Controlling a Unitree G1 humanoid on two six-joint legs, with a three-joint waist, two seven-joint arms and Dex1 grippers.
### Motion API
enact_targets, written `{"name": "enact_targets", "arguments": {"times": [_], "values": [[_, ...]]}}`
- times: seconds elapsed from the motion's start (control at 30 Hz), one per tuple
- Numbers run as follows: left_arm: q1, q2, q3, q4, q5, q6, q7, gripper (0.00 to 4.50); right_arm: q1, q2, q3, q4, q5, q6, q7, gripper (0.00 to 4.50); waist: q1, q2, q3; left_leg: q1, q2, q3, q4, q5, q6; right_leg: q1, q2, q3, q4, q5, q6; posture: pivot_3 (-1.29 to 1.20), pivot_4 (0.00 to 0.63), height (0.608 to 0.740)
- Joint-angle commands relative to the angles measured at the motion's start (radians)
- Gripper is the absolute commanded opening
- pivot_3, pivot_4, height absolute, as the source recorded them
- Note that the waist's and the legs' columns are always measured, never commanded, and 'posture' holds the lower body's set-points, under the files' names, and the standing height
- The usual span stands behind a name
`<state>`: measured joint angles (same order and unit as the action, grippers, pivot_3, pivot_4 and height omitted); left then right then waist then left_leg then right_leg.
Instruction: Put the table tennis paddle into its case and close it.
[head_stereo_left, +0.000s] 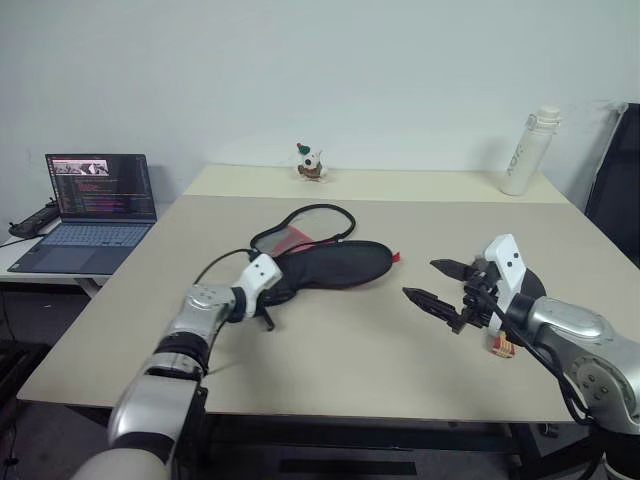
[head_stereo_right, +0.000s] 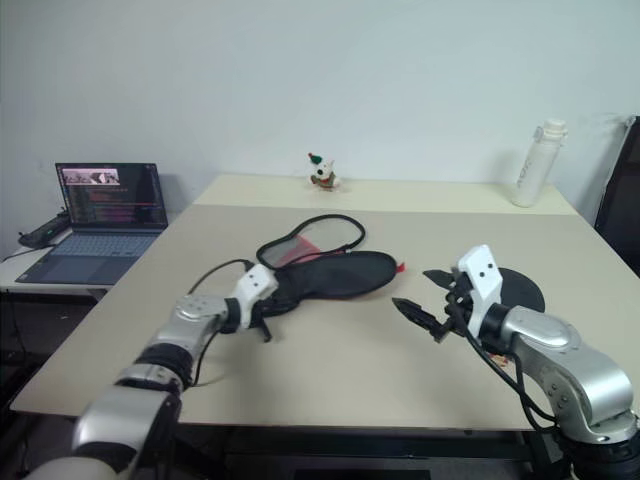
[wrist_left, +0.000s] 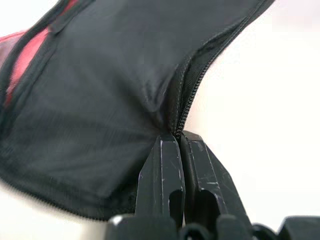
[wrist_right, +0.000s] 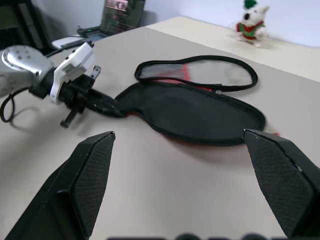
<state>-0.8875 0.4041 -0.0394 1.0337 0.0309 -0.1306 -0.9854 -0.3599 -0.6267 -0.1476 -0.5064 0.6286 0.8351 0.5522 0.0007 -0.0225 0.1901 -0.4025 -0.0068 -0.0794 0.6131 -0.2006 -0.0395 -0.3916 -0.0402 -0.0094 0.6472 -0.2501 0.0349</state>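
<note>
Your left gripper (head_stereo_left: 268, 300) pinches the case (head_stereo_left: 335, 264) at its narrow zipper end; right gripper (head_stereo_left: 437, 283) spread, empty. Case unzipped, closing left.

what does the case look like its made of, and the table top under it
The case: soft black woven fabric, matte. It creases where the left gripper pinches it, and a toothed zip runs along its edge. The open flap looks like thin mesh with red showing through. The table: smooth, matte beige board, probably laminate, though the look leaves that open.
</note>
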Motion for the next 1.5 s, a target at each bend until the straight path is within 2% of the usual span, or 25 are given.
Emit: {"name": "enact_targets", "arguments": {"times": [0.03, 0.23, 0.37, 0.53, 0.7, 0.83, 0.97, 1.13, 1.37, 1.5], "values": [[0.027, -0.072, -0.003, -0.199, -0.066, 0.158, -0.004, 0.04, 0.023, -0.034, -0.044, -0.025, 0.029, 0.0, 0.028, 4.5, 0.0, 0.0, 0.0, 0.0, 0.0, 0.0, 0.0, 0.0, 0.0, 0.0, 0.0, 0.0, 0.0, 0.0, 0.0, 0.0, 0.15, 0.74], [0.096, -0.168, -0.045, -0.447, -0.098, 0.374, 0.027, 0.04, 0.044, -0.07, -0.049, -0.029, 0.041, 0.01, 0.045, 4.5, -0.005, 0.0, 0.0, 0.001, 0.0, 0.0, 0.0, 0.0, 0.0, 0.001, 0.001, 0.0, 0.001, 0.0, 0.0, 0.0, 0.15, 0.74], [0.146, -0.154, -0.062, -0.566, -0.125, 0.447, -0.002, 1.02, 0.043, -0.065, -0.043, -0.035, 0.048, 0.018, 0.029, 4.5, -0.017, 0.0, 0.0, 0.002, 0.002, 0.0, 0.0, 0.0, 0.0, 0.001, 0.003, 0.0, 0.001, 0.0, 0.0, 0.0, 0.15, 0.74], [0.204, -0.068, -0.045, -0.671, -0.185, 0.507, -0.081, 2.78, 0.05, -0.034, -0.026, -0.041, 0.052, 0.037, -0.005, 4.5, -0.028, 0.0, 0.0, 0.002, 0.002, 0.0, 0.0, 0.0, 0.0, 0.001, 0.003, 0.001, 0.002, 0.0, 0.0, 0.0, 0.15, 0.74], [0.245, 0.035, 0.017, -0.737, -0.295, 0.527, -0.181, 2.78, 0.057, 0.005, -0.005, -0.02, 0.068, 0.131, -0.069, 4.5, -0.029, 0.0, 0.0, 0.002, 0.002, -0.001, 0.0, 0.0, 0.0, 0.001, 0.003, 0.001, 0.001, 0.0, 0.0, 0.0, 0.15, 0.74], [0.226, 0.135, 0.094, -0.691, -0.332, 0.505, -0.192, 2.78, -0.003, 0.163, 0.035, 0.066, 0.078, 0.254, -0.213, 4.5, -0.031, 0.0, 0.0, 0.002, 0.003, -0.001, 0.0, 0.0, 0.0, 0.001, 0.003, 0.0, 0.001, 0.0, 0.0, 0.0, 0.15, 0.74], [0.223, 0.198, 0.121, -0.681, -0.346, 0.505, -0.201, 2.78, -0.069, 0.323, 0.044, 0.179, 0.044, 0.321, -0.34, 4.5, -0.032, 0.001, 0.0, 0.003, 0.003, -0.001, 0.0, 0.0, 0.0, 0.001, 0.003, 0.001, 0.003, 0.0, -0.001, 0.0, 0.15, 0.74], [0.219, 0.227, 0.127, -0.684, -0.35, 0.505, -0.188, 2.78, -0.137, 0.413, 0.125, 0.325, -0.035, 0.28, -0.37, 4.5, -0.027, 0.001, 0.0, 0.002, 0.002, -0.001, 0.0, 0.0, 0.0, 0.0, 0.002, 0.001, 0.001, 0.0, -0.001, 0.0, 0.15, 0.74], [0.23, 0.23, 0.121, -0.716, -0.36, 0.523, -0.175, 2.78, -0.237, 0.48, 0.236, 0.536, -0.19, 0.072, -0.325, 4.5, -0.032, 0.001, 0.0, 0.002, 0.003, 0.0, 0.0, 0.0, 0.0, -0.001, 0.003, 0.001, 0.003, 0.0, -0.001, 0.0, 0.15, 0.74], [0.232, 0.236, 0.114, -0.722, -0.351, 0.524, -0.167, 2.78, -0.299, 0.544, 0.234, 0.63, -0.225, -0.009, -0.315, 4.5, -0.033, 0.001, 0.0, 0.002, 0.003, 0.0, 0.0, 0.0, 0.0, -0.003, 0.004, 0.002, 0.004, 0.0, -0.001, 0.0, 0.15, 0.74]]}}
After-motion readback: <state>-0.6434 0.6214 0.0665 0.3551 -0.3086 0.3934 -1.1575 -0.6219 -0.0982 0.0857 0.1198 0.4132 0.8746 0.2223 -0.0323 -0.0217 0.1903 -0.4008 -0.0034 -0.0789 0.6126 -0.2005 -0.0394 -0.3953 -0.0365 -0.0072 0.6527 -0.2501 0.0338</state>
